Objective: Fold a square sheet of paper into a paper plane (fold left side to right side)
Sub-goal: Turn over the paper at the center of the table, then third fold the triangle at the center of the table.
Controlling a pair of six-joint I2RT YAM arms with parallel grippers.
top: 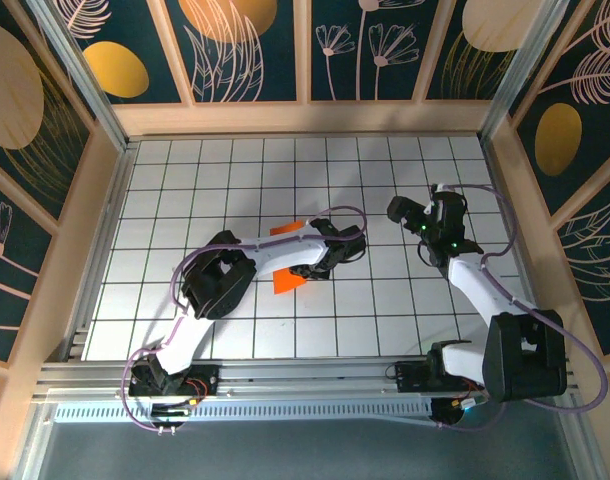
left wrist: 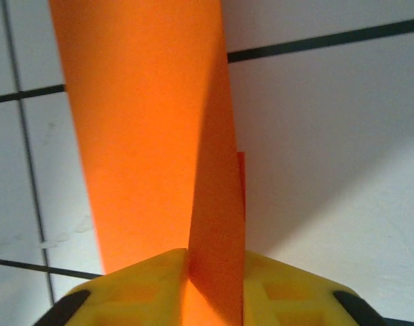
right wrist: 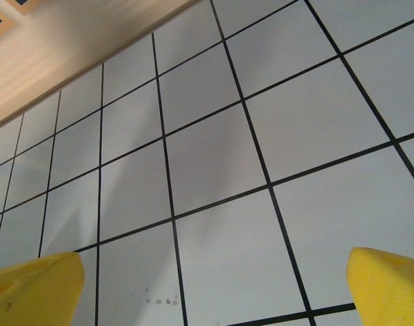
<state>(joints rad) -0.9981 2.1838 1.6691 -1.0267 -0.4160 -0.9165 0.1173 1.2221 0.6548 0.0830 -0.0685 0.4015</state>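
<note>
The orange paper [left wrist: 139, 122] stretches ahead of our left claw [left wrist: 215, 275], with a raised flap between its jaws. We cannot tell whether it is pinched. If loose, the flap could flop open uncreased. Our right claw [right wrist: 214, 285] gapes wide, well apart.

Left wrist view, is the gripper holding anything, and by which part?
The left gripper looks to be opening on the orange paper, with its raised folded flap between the jaws at the near edge. The right gripper holds nothing.
</note>
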